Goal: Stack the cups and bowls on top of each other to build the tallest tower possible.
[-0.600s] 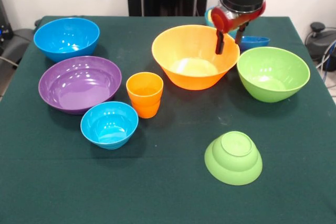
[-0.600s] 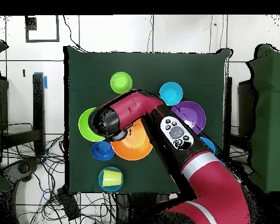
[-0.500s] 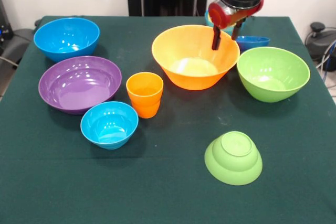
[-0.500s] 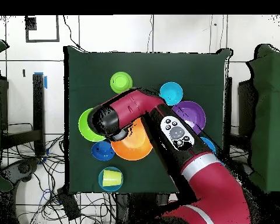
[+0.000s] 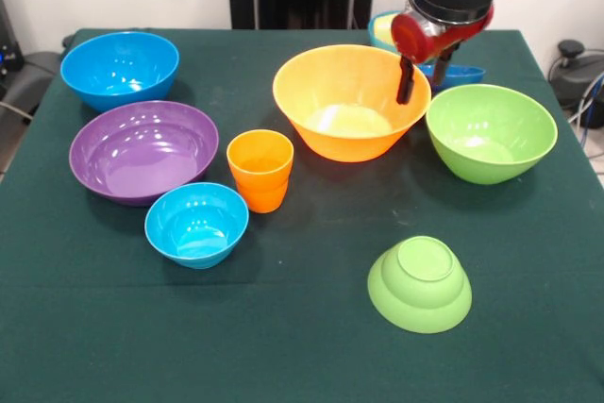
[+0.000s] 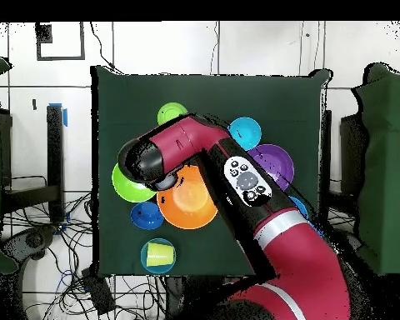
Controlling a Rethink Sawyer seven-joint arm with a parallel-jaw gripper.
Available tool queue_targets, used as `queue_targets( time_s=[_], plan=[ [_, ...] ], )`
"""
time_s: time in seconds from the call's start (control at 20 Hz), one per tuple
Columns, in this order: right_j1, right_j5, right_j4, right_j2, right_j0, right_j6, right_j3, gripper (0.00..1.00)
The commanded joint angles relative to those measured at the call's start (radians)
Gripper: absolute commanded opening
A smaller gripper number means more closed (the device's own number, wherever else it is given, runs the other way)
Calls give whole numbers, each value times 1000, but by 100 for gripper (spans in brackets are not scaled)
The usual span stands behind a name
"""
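Observation:
My gripper point(image 5: 422, 78) is open and empty. It hangs over the right rim of the large orange bowl point(image 5: 344, 101), with one finger point(image 5: 406, 82) inside the rim and the other outside it. The large lime bowl point(image 5: 491, 131) sits just to its right. The dark blue small bowl point(image 5: 460, 74) lies behind the gripper. The orange cup point(image 5: 260, 169) stands upright in front of the orange bowl. The pale yellow cup point(image 6: 158, 254) rests in a light blue small bowl point(image 6: 145, 258). In the overhead view the arm point(image 6: 195, 146) hides the gripper and the orange cup.
The large blue bowl point(image 5: 120, 68), the purple bowl point(image 5: 143, 150) and a light blue small bowl point(image 5: 196, 224) sit at the left. A small lime bowl point(image 5: 419, 283) lies upside down at the front right. The green cloth's edge point(image 5: 283, 31) runs along the back.
The gripper has shifted to the right along the orange bowl's rim, towards the large lime bowl. The bowls and cups have not moved.

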State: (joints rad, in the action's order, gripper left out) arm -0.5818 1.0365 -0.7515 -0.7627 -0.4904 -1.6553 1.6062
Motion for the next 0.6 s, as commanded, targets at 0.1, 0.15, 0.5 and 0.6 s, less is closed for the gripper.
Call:
queue_targets(
  time_s=[0.1, 0.15, 0.5, 0.6],
  plan=[
    [64, -33, -107, -27, 19, 350, -66, 100],
    [49, -19, -102, -27, 13, 349, -62, 100],
    [36, 95, -67, -23, -34, 409, -104, 100],
    [44, 107, -72, -24, -54, 446, -129, 100]
  ],
)
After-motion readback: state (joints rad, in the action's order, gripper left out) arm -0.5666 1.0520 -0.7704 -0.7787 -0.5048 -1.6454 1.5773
